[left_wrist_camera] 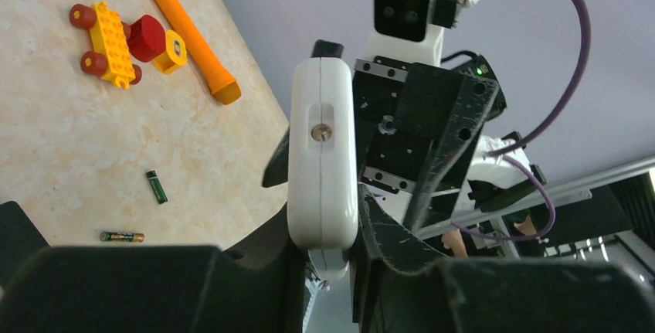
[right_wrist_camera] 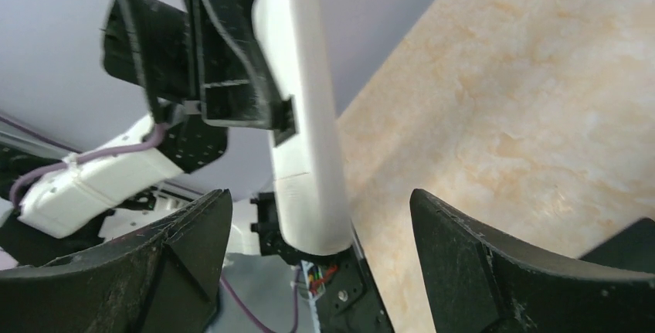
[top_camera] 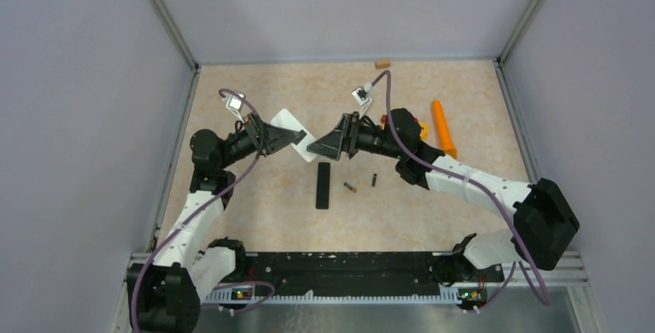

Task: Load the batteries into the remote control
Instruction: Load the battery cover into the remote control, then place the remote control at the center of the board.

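Note:
My left gripper (left_wrist_camera: 324, 249) is shut on the white remote control (left_wrist_camera: 322, 163) and holds it above the table, between the two arms (top_camera: 292, 134). My right gripper (right_wrist_camera: 320, 225) stands open around the remote's other end (right_wrist_camera: 305, 132), with a gap on each side of it. In the top view the right gripper (top_camera: 317, 147) meets the left gripper (top_camera: 292, 140) over the middle of the table. Two batteries lie on the table: a gold one (left_wrist_camera: 122, 236) (top_camera: 350, 188) and a dark green one (left_wrist_camera: 157, 187) (top_camera: 374, 180). Neither gripper touches them.
A slim black bar (top_camera: 323, 185) lies on the table below the grippers, left of the batteries. An orange carrot-shaped cone (top_camera: 442, 128) and a red and yellow brick toy (left_wrist_camera: 116, 43) sit at the right. A small wooden block (top_camera: 381, 62) rests by the back wall.

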Controlling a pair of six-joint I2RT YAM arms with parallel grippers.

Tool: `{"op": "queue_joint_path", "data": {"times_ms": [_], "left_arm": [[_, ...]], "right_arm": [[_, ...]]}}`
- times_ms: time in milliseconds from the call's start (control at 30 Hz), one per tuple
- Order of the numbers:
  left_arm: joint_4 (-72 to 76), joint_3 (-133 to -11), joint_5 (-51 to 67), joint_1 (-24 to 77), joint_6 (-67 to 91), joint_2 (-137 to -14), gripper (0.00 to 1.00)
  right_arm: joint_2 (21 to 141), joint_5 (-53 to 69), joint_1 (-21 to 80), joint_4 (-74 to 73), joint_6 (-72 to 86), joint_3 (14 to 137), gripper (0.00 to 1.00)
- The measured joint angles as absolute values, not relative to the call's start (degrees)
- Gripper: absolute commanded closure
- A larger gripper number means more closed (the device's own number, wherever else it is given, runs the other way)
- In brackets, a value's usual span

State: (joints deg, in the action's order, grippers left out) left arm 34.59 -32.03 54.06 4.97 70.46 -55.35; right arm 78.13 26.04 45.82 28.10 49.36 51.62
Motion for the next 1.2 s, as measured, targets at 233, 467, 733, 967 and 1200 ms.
{"op": "queue_joint_path", "data": {"times_ms": [233,467,733,967,1200], "left_arm": [[34.6,-32.1,58.4,5.0,67.1,-53.0,1.0],[31.6,-32.2,61.0,5.0,64.6,-52.9,1.0],[30.5,-32.7,63.4,5.1,63.5,-52.5,1.0],[28.3,-33.3,64.2,5.2,61.0,-52.3,1.0],[27.9,-33.9,64.7,5.0,58.9,-52.2,1.0]], "right_arm": [[77.5,30.0,45.8,15.0,38.9,54.9,0.15],[77.9,35.0,45.7,7.0,29.0,60.6,0.18],[81.6,39.7,45.6,7.7,27.0,62.2,0.3],[86.3,45.4,45.6,5.4,24.8,66.2,0.58],[87.9,48.9,45.6,5.7,26.7,67.9,0.84]]}}
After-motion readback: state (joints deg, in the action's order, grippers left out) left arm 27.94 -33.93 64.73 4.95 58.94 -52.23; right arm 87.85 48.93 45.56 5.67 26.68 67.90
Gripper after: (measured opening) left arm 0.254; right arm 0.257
